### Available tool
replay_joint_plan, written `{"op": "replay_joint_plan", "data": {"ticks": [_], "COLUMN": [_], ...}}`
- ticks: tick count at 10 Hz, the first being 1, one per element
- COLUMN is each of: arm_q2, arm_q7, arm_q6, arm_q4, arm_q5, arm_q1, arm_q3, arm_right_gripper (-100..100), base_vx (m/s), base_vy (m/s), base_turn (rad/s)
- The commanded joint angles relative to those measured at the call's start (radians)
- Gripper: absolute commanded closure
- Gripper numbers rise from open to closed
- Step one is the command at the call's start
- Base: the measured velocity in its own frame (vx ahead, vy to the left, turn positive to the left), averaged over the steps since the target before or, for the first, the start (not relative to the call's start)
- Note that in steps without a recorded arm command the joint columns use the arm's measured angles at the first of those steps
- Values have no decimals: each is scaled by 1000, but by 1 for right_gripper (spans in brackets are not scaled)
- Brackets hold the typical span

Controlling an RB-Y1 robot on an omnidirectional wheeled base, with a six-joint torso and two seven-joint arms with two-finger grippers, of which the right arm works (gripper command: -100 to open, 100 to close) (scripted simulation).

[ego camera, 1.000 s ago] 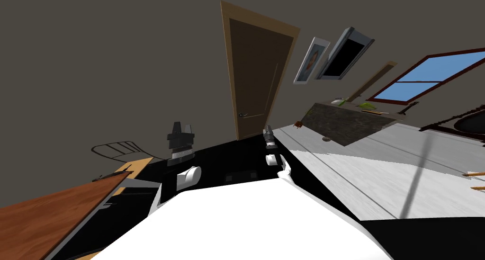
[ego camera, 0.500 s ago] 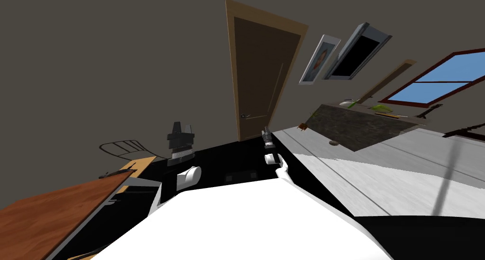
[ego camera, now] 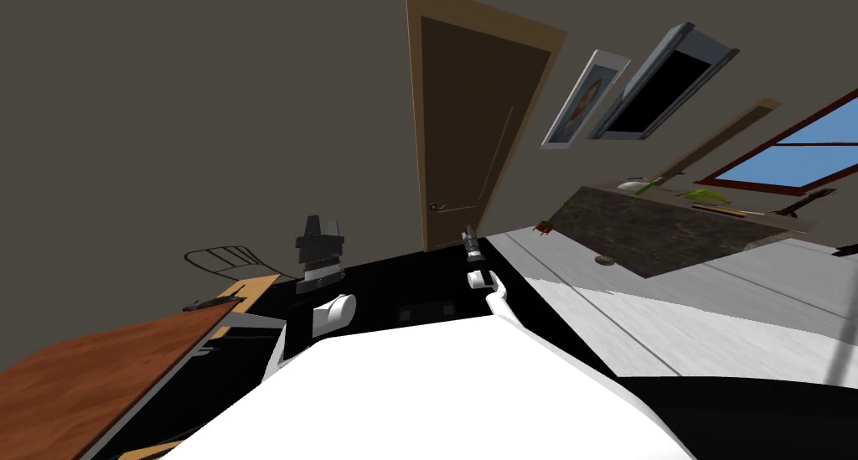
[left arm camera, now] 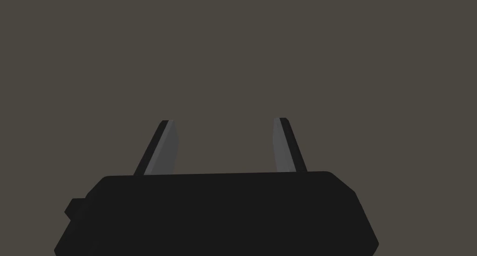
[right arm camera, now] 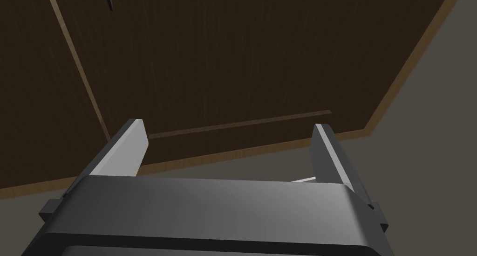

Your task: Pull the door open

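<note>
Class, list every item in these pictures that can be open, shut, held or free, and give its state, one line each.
door, shut in its frame.
door handle, free, no pincer on it.
left pincer, open, empty.
right pincer, open, empty, aimed at the door's lower part, not touching it.

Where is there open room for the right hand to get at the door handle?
Open: the stretch between the right gripper, fingers apart, and the door handle, with only the brown door behind. The bare grey wall left of the door is free; the left gripper, open, is raised on that side. Crowded: right of the door, the picture and the dark counter.
</note>
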State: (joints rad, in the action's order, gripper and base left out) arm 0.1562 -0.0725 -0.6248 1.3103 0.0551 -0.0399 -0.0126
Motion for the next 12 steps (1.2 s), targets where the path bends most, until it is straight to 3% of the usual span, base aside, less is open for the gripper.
{"op": "replay_joint_plan", "data": {"ticks": [1,2,3,7,8,12], "arm_q2": [2,5,5,19,19,31], "arm_q7": [0,0,0,0,0,0], "arm_q6": [-5,-10,-10,-31,-31,-50], "arm_q4": [-34,-71,-71,-206,-215,-352], "arm_q5": [0,1,1,4,4,7], "arm_q1": [12,29,29,98,98,163], "arm_q3": [-1,-2,-2,-5,-5,-9], "arm_right_gripper": [-100,-100,-100,-100,-100,-100], "base_vx": [59,62,49,88,71,84], "base_vy": [1,6,6,-1,0,-1], "base_turn": [34,58,27,76,35,78]}}
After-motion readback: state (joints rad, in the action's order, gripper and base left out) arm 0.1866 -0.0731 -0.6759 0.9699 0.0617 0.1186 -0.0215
